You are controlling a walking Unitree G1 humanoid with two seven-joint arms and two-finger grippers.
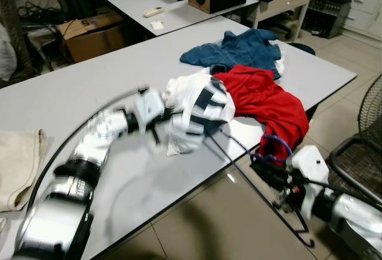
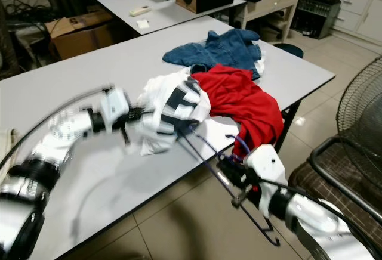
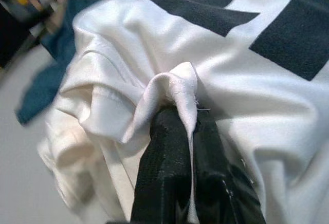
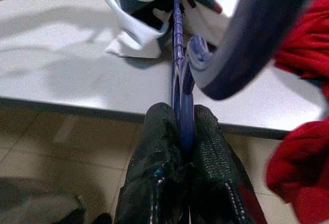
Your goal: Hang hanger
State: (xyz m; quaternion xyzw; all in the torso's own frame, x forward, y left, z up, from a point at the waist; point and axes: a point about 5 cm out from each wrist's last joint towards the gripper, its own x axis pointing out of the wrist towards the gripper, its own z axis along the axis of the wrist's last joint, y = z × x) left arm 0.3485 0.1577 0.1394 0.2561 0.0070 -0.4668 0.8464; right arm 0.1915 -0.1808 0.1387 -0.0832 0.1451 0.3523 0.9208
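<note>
From the head camera, a long grey table [image 1: 89,81] runs diagonally across the view, its near edge slanting down to tiled floor with open room below and to the right. Near that edge lies a crumpled white shirt with black blocks [image 1: 194,114], touching a red garment [image 1: 268,105] that spills over the table edge; a blue denim garment [image 1: 239,48] lies just behind them. A beige cloth [image 1: 21,158] sits at the table's left end. A black metal chair [image 1: 358,158] stands close on the right, narrowing the floor space there. The left arm reaches low across the tabletop, blurred, with the left gripper [image 1: 160,123] at the shirt's left side. The right arm comes in from below the table edge, its right gripper [image 1: 270,173] off the table beside the hanging red cloth, gripping a thin dark blue wire hanger [image 1: 239,170] that slants from under the shirt down over the edge toward the floor.

In the left wrist view, the left gripper's black fingers [image 3: 164,172] are pressed together on a pinched fold of the white shirt.

In the right wrist view, the right gripper's fingers [image 4: 154,152] are clamped on the hanger's blue wire, which runs ahead over the table edge to the shirt.
</note>
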